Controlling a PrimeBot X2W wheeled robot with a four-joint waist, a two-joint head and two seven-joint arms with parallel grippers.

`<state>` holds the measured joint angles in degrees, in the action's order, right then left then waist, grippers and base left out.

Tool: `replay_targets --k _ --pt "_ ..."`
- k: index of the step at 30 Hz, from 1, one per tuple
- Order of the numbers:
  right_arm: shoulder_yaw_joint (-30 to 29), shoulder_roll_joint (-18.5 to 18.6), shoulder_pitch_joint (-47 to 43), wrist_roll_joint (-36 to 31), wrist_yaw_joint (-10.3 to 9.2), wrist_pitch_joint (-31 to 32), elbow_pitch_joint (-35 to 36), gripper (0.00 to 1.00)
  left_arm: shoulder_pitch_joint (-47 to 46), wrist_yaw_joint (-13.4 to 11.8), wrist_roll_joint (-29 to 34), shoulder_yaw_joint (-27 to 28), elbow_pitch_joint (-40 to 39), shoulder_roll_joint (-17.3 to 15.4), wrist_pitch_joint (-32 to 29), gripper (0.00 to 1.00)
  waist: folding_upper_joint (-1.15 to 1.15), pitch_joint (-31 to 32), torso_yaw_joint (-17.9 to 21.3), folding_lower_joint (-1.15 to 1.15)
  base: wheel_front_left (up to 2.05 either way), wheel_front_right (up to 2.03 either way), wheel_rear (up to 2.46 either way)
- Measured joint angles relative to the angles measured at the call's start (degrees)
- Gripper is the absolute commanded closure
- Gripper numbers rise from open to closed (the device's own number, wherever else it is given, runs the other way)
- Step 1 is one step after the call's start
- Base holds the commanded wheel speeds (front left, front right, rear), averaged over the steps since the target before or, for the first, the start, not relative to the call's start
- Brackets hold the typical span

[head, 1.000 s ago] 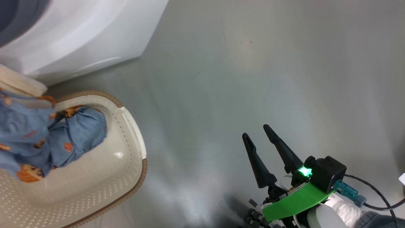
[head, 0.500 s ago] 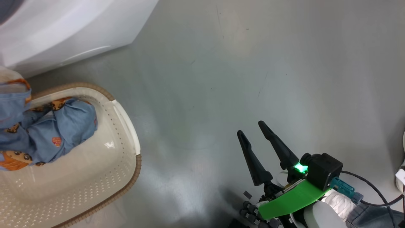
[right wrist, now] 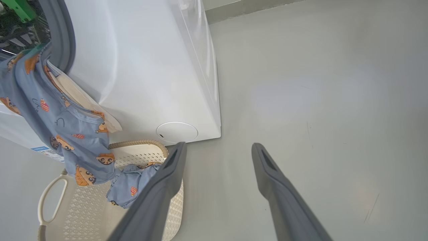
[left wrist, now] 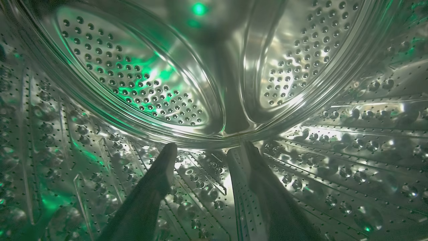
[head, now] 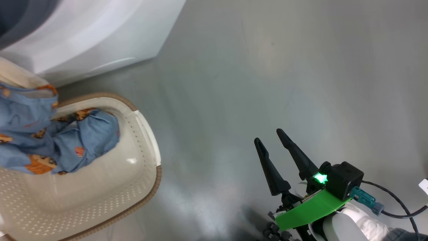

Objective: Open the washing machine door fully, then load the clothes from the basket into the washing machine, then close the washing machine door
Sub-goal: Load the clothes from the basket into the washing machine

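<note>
Blue clothes (head: 93, 134): likely soft, light; pinch the bunched fold inside the basket (head: 100, 187).
Your left fingers (left wrist: 150, 194), right fingers (head: 271, 170): spread, empty.

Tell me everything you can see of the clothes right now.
The clothes are soft light blue fabric printed with small orange-brown cartoon figures, with a cream inner side showing. They hang out of the washing machine opening and drape down its white front. The lower end lies bunched inside the basket. Whether this is one piece or several I cannot tell. The open right gripper is apart from them.
</note>
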<state>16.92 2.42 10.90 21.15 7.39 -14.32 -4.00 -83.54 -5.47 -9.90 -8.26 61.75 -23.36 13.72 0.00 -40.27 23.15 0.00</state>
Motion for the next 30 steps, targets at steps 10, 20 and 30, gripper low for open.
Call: replay_targets --k 10,20,30 --pt "-1.04 0.03 0.2 -0.67 0.0 0.0 -0.68 0.0 5.06 -1.71 -2.31 1.18 -2.67 3.92 0.92 0.0 0.0 3.28 -2.88 0.0 0.0 0.0 0.0" --pt "-3.02 0.15 0.18 -1.37 0.0 0.0 -1.01 0.0 14.32 -2.88 -2.31 1.16 -13.7 8.0 0.93 0.0 0.0 5.45 -6.03 0.0 0.0 0.0 0.0" --pt "-6.12 0.25 0.17 -2.49 0.0 0.0 -1.22 0.0 27.0 -2.74 -2.4 0.59 -28.06 13.8 0.98 0.0 0.0 7.56 -10.58 0.0 0.0 0.0 0.0"
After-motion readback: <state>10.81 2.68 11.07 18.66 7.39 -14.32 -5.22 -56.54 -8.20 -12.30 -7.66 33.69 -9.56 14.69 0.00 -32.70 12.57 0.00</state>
